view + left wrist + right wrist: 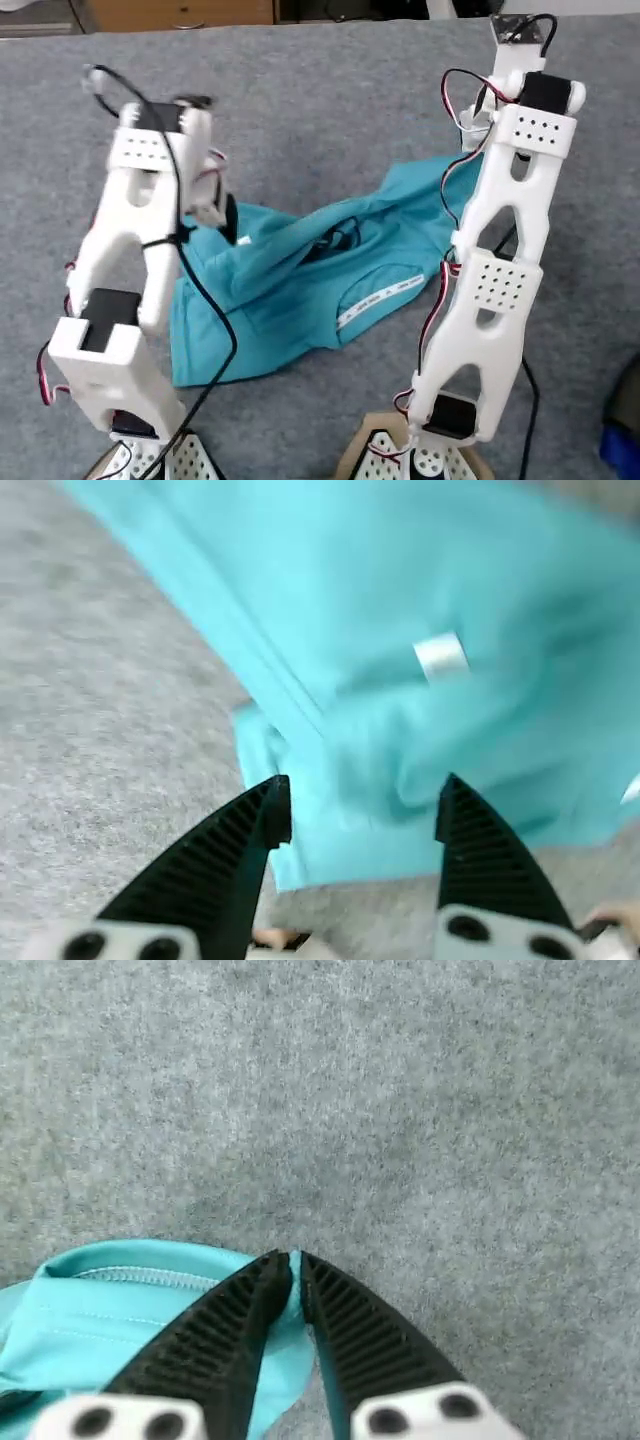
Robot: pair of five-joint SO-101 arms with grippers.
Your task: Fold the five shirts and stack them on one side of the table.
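Teal shirt (300, 290), unfolded and rumpled, lies at the centre of the high frame on the grey felt table (330, 80), stretched on a diagonal from lower left toward centre right. Creases run along that diagonal. A dark neck opening (335, 238) sits near the middle, and a white printed strip (385, 297) lies on the lower-right part. The left arm (130, 270) stands at the left of the frame, with the left gripper (228, 222) pointing down at the shirt's upper-left edge. In the left wrist view the left gripper (365, 800) is released, its black ribbed fingers (262, 815) spread wide over the shirt's hem and the bare felt beside it. They do not touch the cloth. A small white tag (440, 657) shows on the fabric beyond them. The right arm (505, 250) rises along the right of the frame and reaches to the upper right, over the shirt's far right end. In the right wrist view the right gripper (296, 1265) is clenched, grasping a thin edge of the shirt: a sliver of teal shows between the tips, a stitched hem (150, 1278) runs just beside them, and grey felt lies beyond. Wooden furniture (180, 12) lines the top left edge. Wooden bases (395, 455) sit under the arms at the bottom. A dark blue object (622, 440) sits in the lower right corner; what it is cannot be told.
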